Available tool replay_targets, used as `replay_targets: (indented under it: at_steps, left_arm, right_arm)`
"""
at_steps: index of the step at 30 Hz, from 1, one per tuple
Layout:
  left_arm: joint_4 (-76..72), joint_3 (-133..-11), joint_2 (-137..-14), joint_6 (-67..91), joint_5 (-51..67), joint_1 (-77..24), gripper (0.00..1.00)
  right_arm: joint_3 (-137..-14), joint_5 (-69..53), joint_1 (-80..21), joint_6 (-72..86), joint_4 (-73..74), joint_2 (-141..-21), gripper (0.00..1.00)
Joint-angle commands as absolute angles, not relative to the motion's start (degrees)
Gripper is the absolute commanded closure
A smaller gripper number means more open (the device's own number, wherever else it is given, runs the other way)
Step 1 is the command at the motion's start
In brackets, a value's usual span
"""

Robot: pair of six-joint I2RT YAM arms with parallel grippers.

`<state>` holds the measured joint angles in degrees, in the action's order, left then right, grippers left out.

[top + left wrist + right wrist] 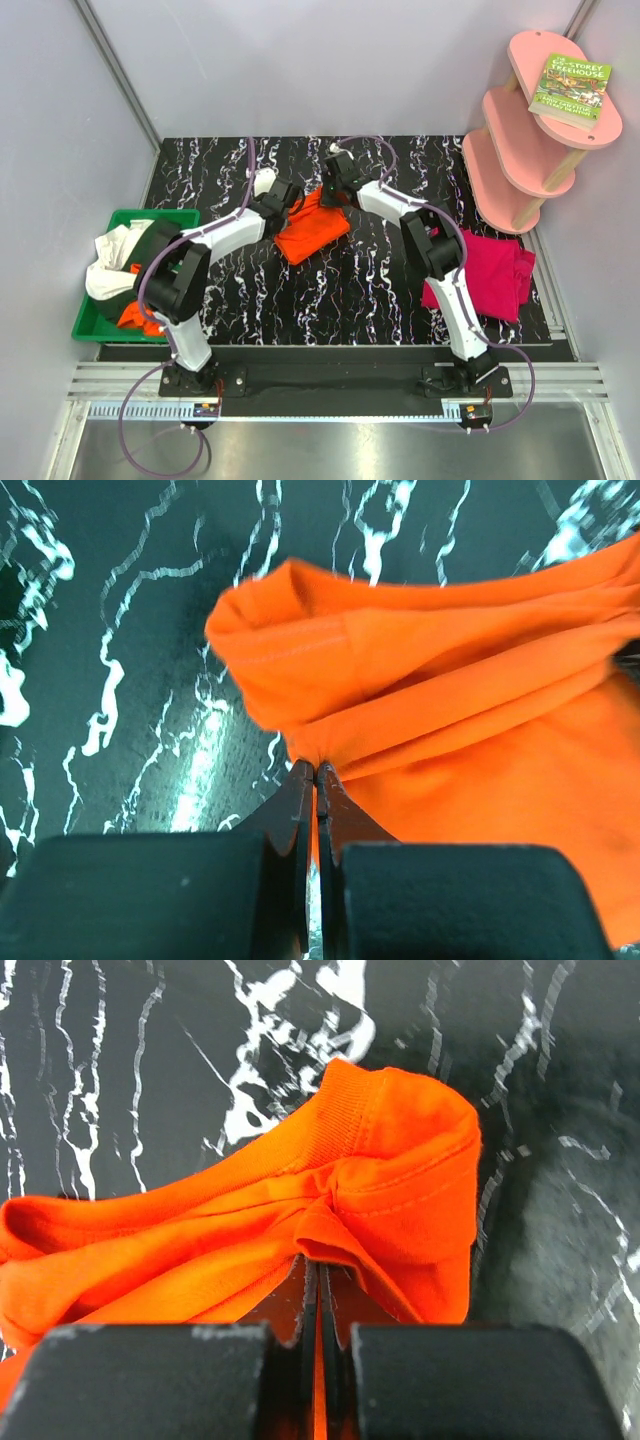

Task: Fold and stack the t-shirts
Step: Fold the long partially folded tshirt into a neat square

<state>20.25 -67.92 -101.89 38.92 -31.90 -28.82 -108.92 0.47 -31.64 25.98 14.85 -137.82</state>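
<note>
A bright orange t-shirt (312, 233) lies bunched on the black marbled table (350, 290) at its middle, toward the back. My left gripper (283, 203) is shut on its left edge, a fold of orange cloth (420, 680) pinched at the fingertips (303, 780). My right gripper (335, 190) is shut on its far right edge near the collar, with orange cloth (300, 1220) between the fingertips (308, 1275). A magenta-pink t-shirt (490, 272) lies folded at the table's right. White, dark green and orange shirts (125, 270) are heaped in the bin.
A green plastic bin (100, 320) sits at the table's left edge. A pink tiered shelf (530, 130) with a book (571, 88) on top stands at the back right. Grey walls close the back and sides.
</note>
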Motion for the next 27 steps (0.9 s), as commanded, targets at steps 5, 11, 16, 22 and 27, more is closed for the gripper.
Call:
replay_targets:
  at_steps: [5,11,16,22,27]
  left_arm:
    - [24.61,-69.87,-105.03,38.67,-27.43,-28.3,1.0]
    - [24.87,-70.4,-106.09,38.58,-24.96,-28.48,1.0]
    - [24.79,-67.94,-103.54,39.02,-25.84,-30.14,1.0]
    - [25.14,-62.76,-99.06,41.57,-25.66,-33.92,1.0]
    - [25.58,-59.33,-95.63,43.24,-26.98,-36.65,1.0]
  right_arm:
    - [-96.69,2.72,-29.97,30.23,26.19,-131.32,1.0]
    - [-89.49,2.99,-31.38,32.6,29.18,-127.01,1.0]
    - [-81.31,3.34,-33.13,35.42,28.48,-122.79,1.0]
    - [-75.94,4.04,-36.38,37.61,26.98,-120.24,1.0]
    - [-73.92,5.44,-37.44,38.41,26.19,-119.09,1.0]
